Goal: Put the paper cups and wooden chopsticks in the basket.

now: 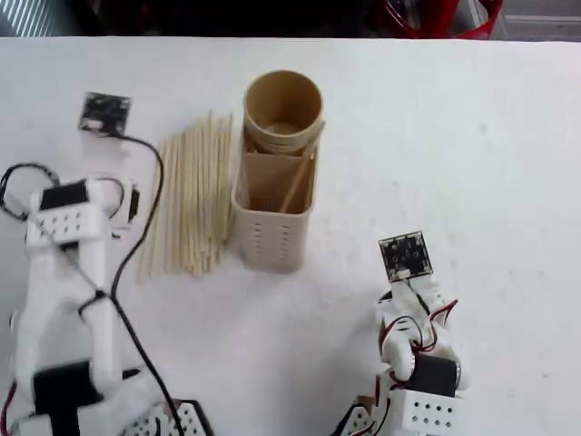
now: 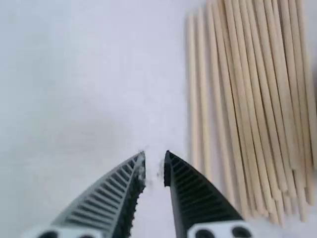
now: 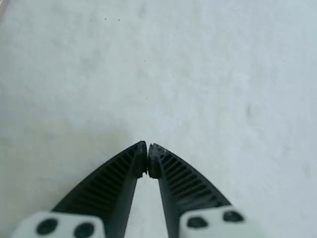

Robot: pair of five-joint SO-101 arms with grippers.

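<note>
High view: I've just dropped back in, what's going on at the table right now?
Nothing is being held. The paper cups sit nested in one end of the basket, and a single chopstick leans inside it. The other wooden chopsticks lie in a pile on the table beside the basket. The left claw is slightly open over bare table next to that pile. The right claw is shut over bare table.

Our white left arm (image 1: pixel 68 300) trailed a black cable (image 1: pixel 162 182); our right arm (image 1: pixel 419 381), at five o'clock, carried red wires (image 1: pixel 443 316). The left gripper (image 2: pixel 154 166) had one grey finger and one black, while the right gripper (image 3: pixel 147 159) had both black.
</note>
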